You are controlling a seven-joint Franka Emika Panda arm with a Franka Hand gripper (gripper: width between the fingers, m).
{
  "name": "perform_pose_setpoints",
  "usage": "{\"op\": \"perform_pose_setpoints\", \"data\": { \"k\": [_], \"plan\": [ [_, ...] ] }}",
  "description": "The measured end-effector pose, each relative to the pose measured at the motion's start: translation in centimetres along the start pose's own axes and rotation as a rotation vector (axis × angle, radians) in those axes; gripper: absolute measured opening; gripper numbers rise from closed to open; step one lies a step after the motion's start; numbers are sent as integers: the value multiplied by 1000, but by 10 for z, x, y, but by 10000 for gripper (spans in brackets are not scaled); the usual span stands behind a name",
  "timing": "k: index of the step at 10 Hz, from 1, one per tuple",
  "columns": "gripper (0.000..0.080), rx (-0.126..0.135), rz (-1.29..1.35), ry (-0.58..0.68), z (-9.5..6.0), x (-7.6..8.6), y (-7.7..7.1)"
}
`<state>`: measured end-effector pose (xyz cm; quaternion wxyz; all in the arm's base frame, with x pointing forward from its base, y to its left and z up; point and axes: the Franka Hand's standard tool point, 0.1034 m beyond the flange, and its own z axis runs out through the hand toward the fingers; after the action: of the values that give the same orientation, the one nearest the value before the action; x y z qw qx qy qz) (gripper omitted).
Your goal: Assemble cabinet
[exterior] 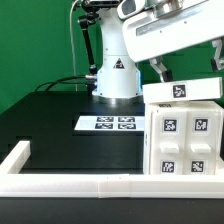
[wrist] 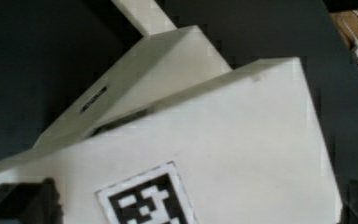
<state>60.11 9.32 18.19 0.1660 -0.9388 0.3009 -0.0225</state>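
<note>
cabinet body (exterior: 185,140) stands on desk (exterior: 50,125), top panel (exterior: 180,92) lying on it; i judge late stage, seating left. tool (exterior: 157,72) at panel's edge; can't tell its grip.

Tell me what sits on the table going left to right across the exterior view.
Raised left end of the border frame → marker board → cabinet body.

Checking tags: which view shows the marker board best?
The exterior view: the marker board lies whole on the black table, four tags visible. The wrist view shows none of it, only a white tagged cabinet part close up.
</note>
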Motion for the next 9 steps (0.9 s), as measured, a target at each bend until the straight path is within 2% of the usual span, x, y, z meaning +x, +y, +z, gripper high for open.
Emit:
{"op": "perform_pose_setpoints", "data": {
  "k": [3,6,9],
  "plan": [
    [797,-25,-406,-3,-2,2,4],
    [797,-75,-725,-14,0,0,4],
    [797,-79,-907,-9,0,2,5]
  ]
}}
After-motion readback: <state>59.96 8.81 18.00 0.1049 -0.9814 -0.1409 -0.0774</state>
